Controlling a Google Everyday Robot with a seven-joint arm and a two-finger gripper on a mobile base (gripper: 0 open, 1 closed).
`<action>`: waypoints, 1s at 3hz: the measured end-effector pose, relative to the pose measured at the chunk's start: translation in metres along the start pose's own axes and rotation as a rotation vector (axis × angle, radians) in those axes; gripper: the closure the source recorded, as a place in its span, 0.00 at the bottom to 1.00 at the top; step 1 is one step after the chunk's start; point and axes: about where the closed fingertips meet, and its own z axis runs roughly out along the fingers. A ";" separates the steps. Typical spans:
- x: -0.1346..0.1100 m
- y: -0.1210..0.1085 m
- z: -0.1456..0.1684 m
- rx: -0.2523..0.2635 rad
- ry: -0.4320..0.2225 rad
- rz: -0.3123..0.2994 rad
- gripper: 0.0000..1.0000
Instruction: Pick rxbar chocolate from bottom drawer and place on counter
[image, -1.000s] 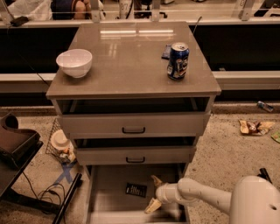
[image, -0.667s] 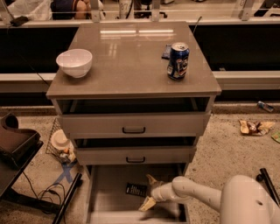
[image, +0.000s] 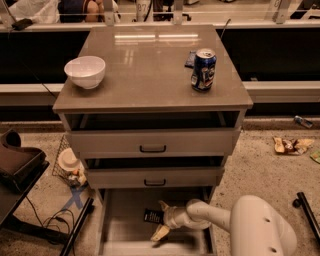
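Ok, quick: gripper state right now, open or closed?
Gripper: open, down in the bottom drawer, fingers spread at the rxbar chocolate, holding nothing.

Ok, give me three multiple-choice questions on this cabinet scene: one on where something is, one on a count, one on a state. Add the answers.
1. Which drawer holds the rxbar?
A. top drawer
B. middle drawer
C. bottom drawer

2. How many drawers show a black handle?
A. one
B. two
C. three

3. How are the fingers of the gripper?
A. open
B. shut on the rxbar
C. shut on nothing

Answers:
1 C: the rxbar lies on the floor of the pulled-out bottom drawer.
2 B: only the top and middle drawers each show a handle.
3 A: the fingers stand apart, with the gripper down inside the bottom drawer close by the rxbar.
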 end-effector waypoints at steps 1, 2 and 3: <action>0.013 -0.001 0.025 -0.036 0.074 -0.016 0.02; 0.027 -0.005 0.032 -0.047 0.128 -0.032 0.23; 0.027 -0.003 0.034 -0.051 0.127 -0.032 0.47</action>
